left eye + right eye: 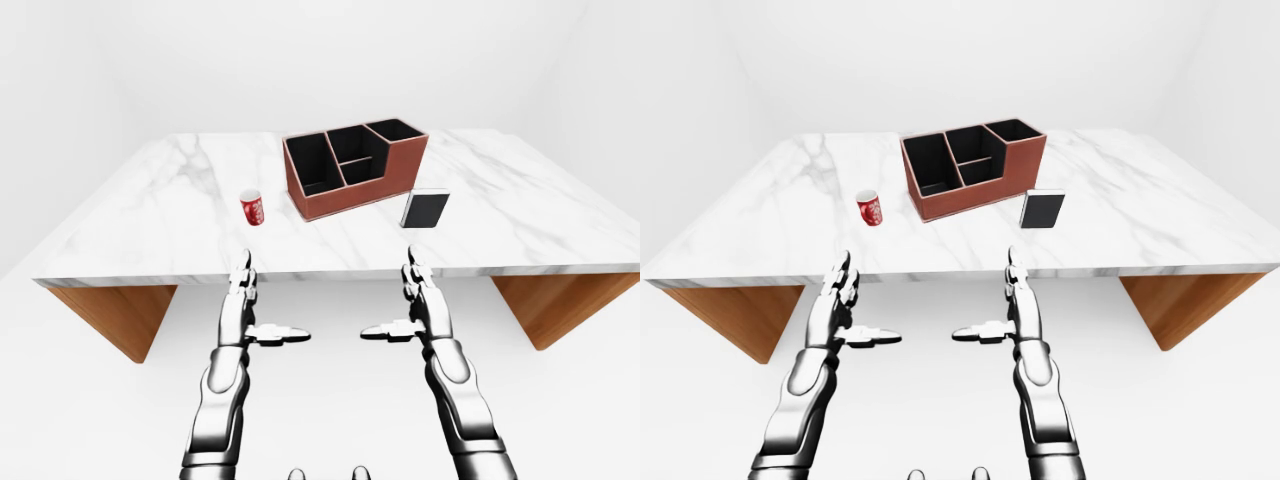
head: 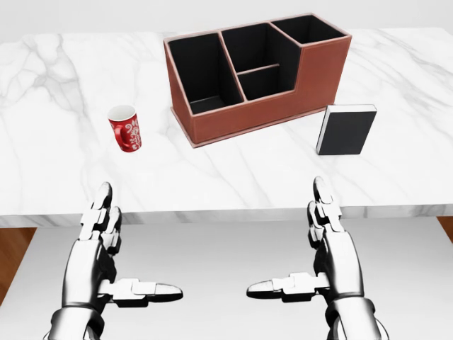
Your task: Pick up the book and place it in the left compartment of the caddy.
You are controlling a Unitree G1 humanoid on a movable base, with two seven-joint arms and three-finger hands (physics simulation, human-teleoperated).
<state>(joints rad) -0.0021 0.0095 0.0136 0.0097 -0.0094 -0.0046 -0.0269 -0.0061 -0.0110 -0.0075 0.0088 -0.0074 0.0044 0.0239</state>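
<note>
A black book [image 2: 346, 129] with a white page edge stands upright on the marble table [image 2: 56, 170], just right of the brown caddy [image 2: 265, 113]. The caddy has black compartments; its left compartment [image 2: 202, 78] holds nothing visible. My left hand [image 2: 117, 244] and right hand [image 2: 311, 241] hover below the table's near edge, both open with fingers straight and thumbs pointing inward, holding nothing. The right hand is below the book, well short of it.
A red mug with white pattern [image 2: 125, 128] stands on the table left of the caddy. The table rests on wooden supports [image 1: 115, 315] at either side. White floor and walls surround it.
</note>
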